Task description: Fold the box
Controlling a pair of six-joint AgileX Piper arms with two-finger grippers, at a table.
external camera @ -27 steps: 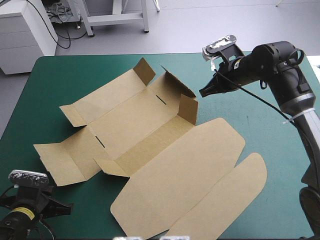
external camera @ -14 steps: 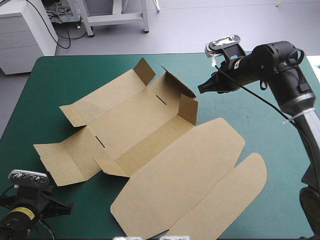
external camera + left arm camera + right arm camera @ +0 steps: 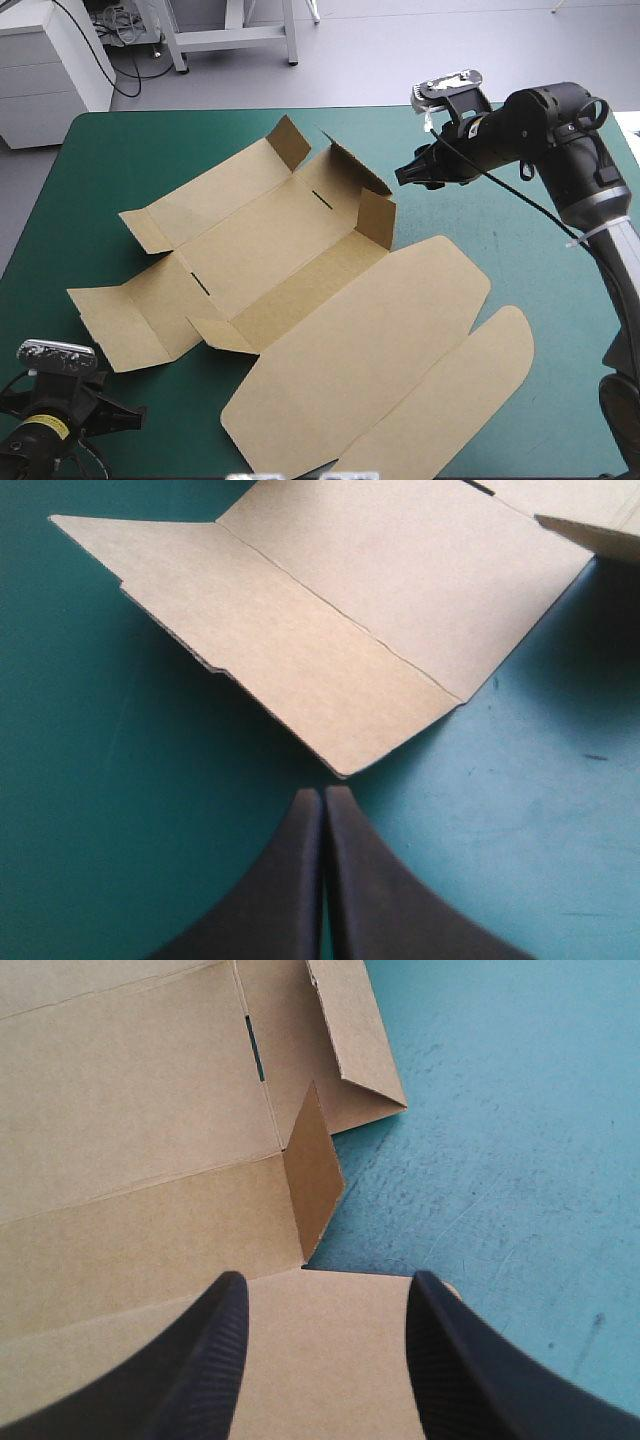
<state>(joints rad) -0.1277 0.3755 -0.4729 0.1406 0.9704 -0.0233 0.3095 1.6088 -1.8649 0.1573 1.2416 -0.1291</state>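
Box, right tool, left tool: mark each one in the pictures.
box (image 3: 268, 238), high view, on its flat middle panel.
right tool (image 3: 327, 1285), right wrist view, midway between its open fingertips.
left tool (image 3: 322, 796), left wrist view, where its shut fingertips meet.

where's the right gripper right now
In the high view the right gripper hovers open over the table's far right part, just beyond the box's raised corner flap.

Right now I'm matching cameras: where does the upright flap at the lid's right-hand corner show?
High view: upright flap on the box, close by the right gripper.
Left wrist view: not in it.
Right wrist view: flap just ahead of that open gripper.
Shared landmark: the slot beside it.
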